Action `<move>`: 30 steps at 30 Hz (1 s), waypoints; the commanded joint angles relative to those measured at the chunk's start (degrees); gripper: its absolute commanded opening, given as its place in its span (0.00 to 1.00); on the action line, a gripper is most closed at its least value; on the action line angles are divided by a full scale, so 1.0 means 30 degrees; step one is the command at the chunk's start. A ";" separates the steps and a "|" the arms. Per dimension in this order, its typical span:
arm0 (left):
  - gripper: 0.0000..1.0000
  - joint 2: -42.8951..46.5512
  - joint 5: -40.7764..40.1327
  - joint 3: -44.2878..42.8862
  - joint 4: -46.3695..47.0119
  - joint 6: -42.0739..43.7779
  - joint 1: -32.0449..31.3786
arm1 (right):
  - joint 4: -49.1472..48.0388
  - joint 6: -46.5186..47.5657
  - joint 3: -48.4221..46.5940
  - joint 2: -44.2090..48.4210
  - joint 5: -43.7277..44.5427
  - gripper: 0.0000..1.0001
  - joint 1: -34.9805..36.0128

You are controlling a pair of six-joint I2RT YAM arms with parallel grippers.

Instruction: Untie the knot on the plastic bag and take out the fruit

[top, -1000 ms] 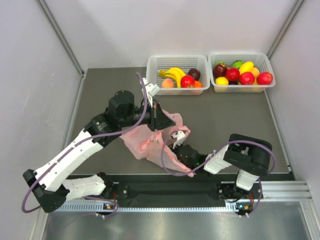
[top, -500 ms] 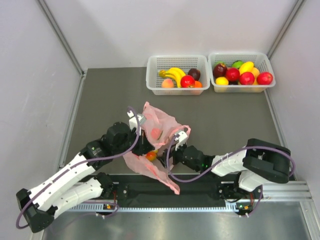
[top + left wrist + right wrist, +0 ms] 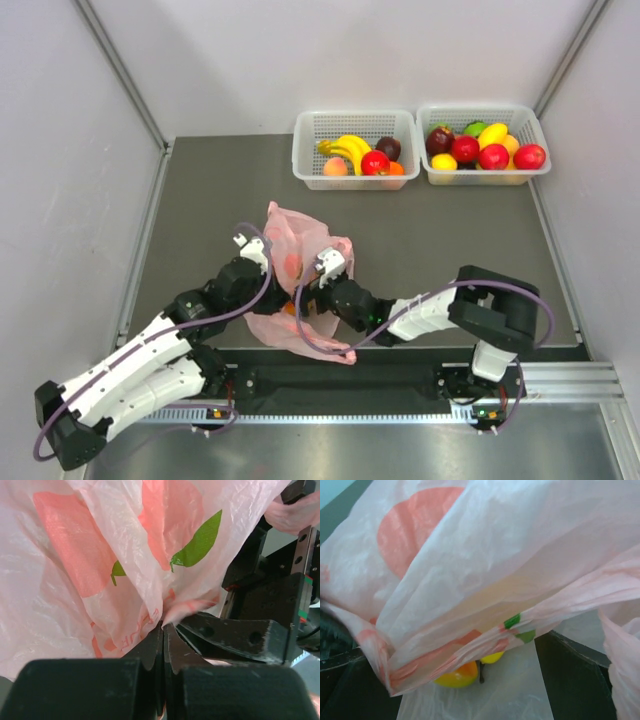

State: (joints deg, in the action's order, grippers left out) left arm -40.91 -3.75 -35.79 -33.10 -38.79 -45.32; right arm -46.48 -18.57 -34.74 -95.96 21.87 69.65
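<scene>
Bag pinched, fruit not yet out.

My left end effector [image 3: 163, 626] is pressed together on a fold of the thin, crinkly pink plastic bag [image 3: 300, 232]. The bag sits on the grey desk [image 3: 220, 190] near my bases, between both arms. My right end effector [image 3: 455, 647] is spread, with film draped across it. A yellow-orange fruit [image 3: 456, 677] shows inside, so I judge emptying remains. I cannot see the knot. Both arms fold low and reach inward, wrists meeting at the bag.
</scene>
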 commanded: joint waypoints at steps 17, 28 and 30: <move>0.00 -0.0516 0.1161 0.1441 0.2626 -0.1397 -0.0011 | -0.2258 -0.2335 -0.5735 -0.7212 0.2030 0.84 -0.1125; 0.00 0.0042 0.0781 0.1442 0.2274 -0.1339 -0.0039 | -0.5160 -0.1546 -0.1665 -0.4727 0.0681 0.17 -0.1419; 0.00 0.0041 0.0461 0.1354 0.2099 -0.1339 -0.0039 | -0.5336 -0.1487 -0.0640 -0.3732 0.0271 0.11 -0.1419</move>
State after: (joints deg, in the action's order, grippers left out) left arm -41.39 -1.34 -31.68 -28.62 -42.17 -45.17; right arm -57.71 -23.66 -39.38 -112.75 25.12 65.82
